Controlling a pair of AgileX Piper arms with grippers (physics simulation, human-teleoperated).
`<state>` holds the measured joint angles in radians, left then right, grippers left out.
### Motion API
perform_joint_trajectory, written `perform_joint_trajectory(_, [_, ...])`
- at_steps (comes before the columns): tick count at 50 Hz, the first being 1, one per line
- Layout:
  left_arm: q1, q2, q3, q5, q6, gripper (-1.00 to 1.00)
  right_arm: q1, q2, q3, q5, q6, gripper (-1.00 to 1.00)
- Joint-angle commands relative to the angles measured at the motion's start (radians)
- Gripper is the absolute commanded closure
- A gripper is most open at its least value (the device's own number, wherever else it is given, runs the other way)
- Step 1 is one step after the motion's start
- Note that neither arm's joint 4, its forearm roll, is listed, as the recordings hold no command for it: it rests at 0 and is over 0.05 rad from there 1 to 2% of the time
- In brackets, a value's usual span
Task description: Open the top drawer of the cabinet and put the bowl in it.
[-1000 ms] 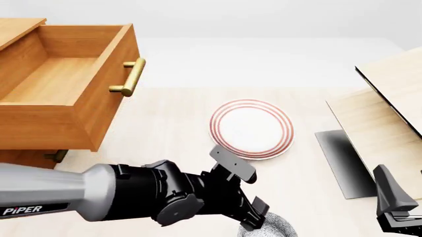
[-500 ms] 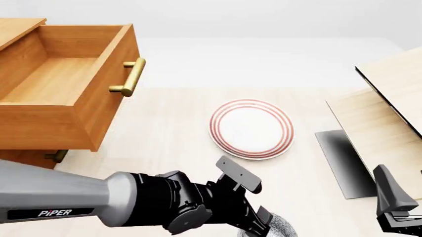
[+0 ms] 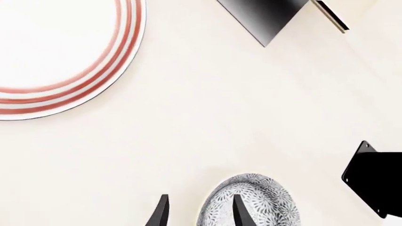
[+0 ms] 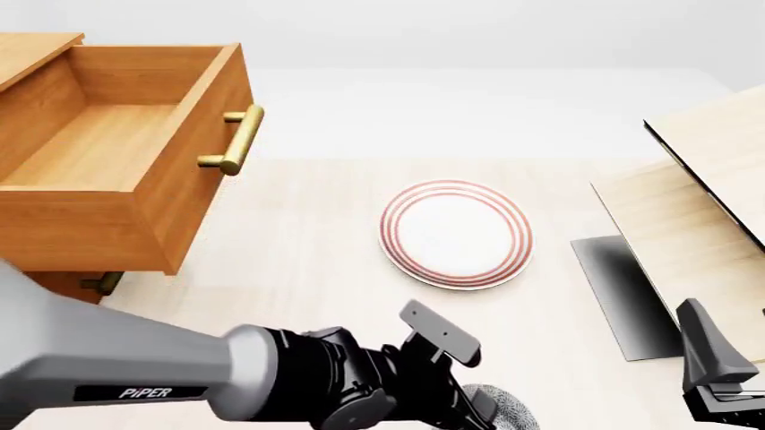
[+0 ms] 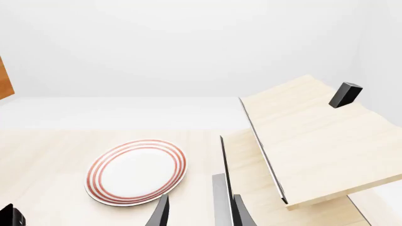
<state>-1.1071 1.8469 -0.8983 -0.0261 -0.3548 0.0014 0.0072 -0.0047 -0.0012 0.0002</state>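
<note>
At the far left of the front view the cabinet (image 4: 48, 269) stands with its top drawer (image 4: 114, 148) pulled fully out, the plain wood interior bare and the brass bar handle (image 4: 236, 139) facing the middle of the table (image 4: 311, 233). Below it, only a corner of a lower drawer's handle (image 4: 102, 283) shows.

Along the near edge the left arm reaches in low, and the left gripper (image 3: 197, 214) sits over the bowl (image 3: 251, 202), which rests on the table at the bottom of the front view, near the red-ringed plate (image 4: 456, 234) but apart from it. In the left wrist view the jaws are spread, one finger on the bare table outside the bowl, the other over its speckled body; they straddle the rim and do not appear to pinch it yet.

The bowl looks rigid and glazed, likely light but slick and breakable. The wall at the rim, one finger inside and one outside, seems the sound place to grip, firmly enough that it does not swing on the lift to the drawer.

At the right stands the pale wood panel structure (image 4: 705, 188). The right gripper (image 5: 197, 214) waits at the near right corner, jaws spread and holding nothing.
</note>
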Motion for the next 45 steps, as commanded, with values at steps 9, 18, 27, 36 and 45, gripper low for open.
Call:
perform_joint_trajectory(9, [-0.018, 0.048, -0.014, -0.017, -0.02, -1.0, 0.0, 0.0, 0.0, 0.0, -0.001, -1.0])
perform_joint_trajectory(18, [-0.023, 0.056, -0.016, -0.018, -0.023, -1.0, 0.0, 0.0, 0.0, 0.0, 0.0, -1.0])
perform_joint_trajectory(27, [-0.015, 0.04, -0.011, -0.013, -0.011, 1.0, 0.0, -0.001, 0.0, 0.0, -0.001, -1.0])
perform_joint_trajectory(36, [-0.008, -0.005, 0.002, -0.012, -0.008, 1.0, 0.0, -0.001, 0.0, 0.0, -0.001, -1.0])
perform_joint_trajectory(45, [-0.006, -0.051, -0.009, 0.017, 0.006, 1.0, 0.0, -0.001, 0.0, 0.0, 0.0, -1.0])
